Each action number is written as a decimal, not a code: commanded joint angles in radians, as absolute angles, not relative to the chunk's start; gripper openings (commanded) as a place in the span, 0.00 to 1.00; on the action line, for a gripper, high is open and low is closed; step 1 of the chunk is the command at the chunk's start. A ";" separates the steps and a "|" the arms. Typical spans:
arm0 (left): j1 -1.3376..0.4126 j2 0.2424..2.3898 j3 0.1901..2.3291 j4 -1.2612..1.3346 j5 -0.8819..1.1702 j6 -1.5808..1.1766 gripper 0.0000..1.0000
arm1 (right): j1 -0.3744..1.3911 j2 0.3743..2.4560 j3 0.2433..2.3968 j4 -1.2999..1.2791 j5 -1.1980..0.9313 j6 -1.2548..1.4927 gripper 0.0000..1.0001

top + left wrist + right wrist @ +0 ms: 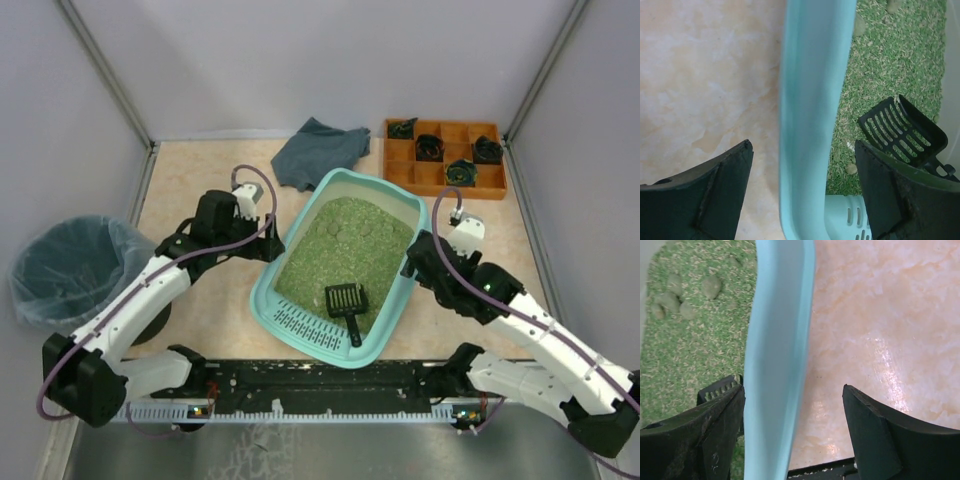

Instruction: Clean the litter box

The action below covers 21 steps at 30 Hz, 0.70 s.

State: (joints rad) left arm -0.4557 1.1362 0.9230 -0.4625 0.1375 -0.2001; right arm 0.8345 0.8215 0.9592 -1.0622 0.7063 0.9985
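Left pincer (802,147), right pincer (793,388) — both agape — straddle litter box (807,60) rims.

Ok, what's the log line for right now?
left gripper: open, astride litter box rim | right gripper: open, astride opposite rim | scoop: in litter

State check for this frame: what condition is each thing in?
litter box: full of green litter, clumps still in it.
scoop: lying in the litter, not held.
left tool: open, straddling the box's left rim.
right tool: open, straddling the right rim.
bin: upright, bag-lined.
cloth: crumpled on the table.
orange tray: some compartments hold dark items.
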 commanded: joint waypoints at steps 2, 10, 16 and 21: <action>-0.506 1.181 0.953 -0.413 0.137 -0.183 0.80 | 0.686 0.830 0.889 -0.848 0.479 0.837 0.79; -0.543 1.269 0.960 -0.414 0.116 -0.168 0.69 | 0.542 0.913 0.821 -0.592 0.249 0.702 0.72; -0.556 1.314 0.970 -0.456 0.119 -0.169 0.60 | 0.503 1.013 0.834 -0.556 0.226 0.655 0.59; -0.584 1.305 0.955 -0.464 0.129 -0.180 0.56 | 0.463 1.078 0.838 -0.503 0.176 0.616 0.51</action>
